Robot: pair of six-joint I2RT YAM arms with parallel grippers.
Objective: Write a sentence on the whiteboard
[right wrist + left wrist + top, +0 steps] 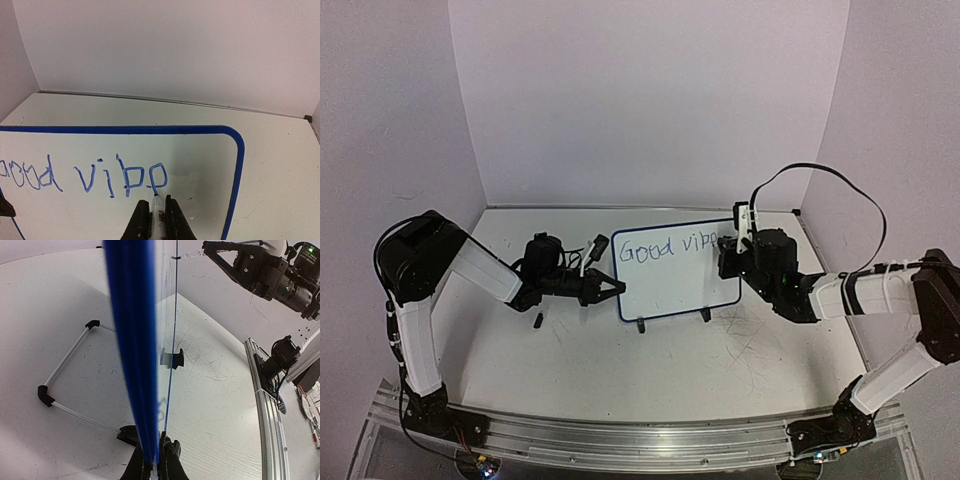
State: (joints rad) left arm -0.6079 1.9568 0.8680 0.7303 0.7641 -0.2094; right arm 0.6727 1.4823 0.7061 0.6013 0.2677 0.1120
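Setup: one whiteboard (672, 288) stands upright on the table (620, 385), mid-table between the two arms, resting on two small black feet (641, 325). Its blue frame (239, 165) has rounded corners.

Left gripper (156, 461): fingers pressed together on the board's left edge. In the wrist view the blue edge runs straight up from between the two fingertips. The board is held by that side only.

Right gripper (156, 216): pinching one marker (157, 206) with a white barrel and dark tip. The tip touches the board's face just under the last letter written. The gripper sits at the board's upper right part, and a black cable (840, 180) loops up from the wrist.

The sentence (660, 247): one line of blue handwriting across the top of the board, in two words. The first reads "Good". The second begins "vib" and is followed by one more looped letter that cannot be read with certainty. In the top view the right gripper covers the end of this word.

Other items, counted: one small dark object (537, 320) lies on the table below the left gripper, apart from the board. It is too small to identify.

Table surface: scratched, most heavily in front of the board's right foot.
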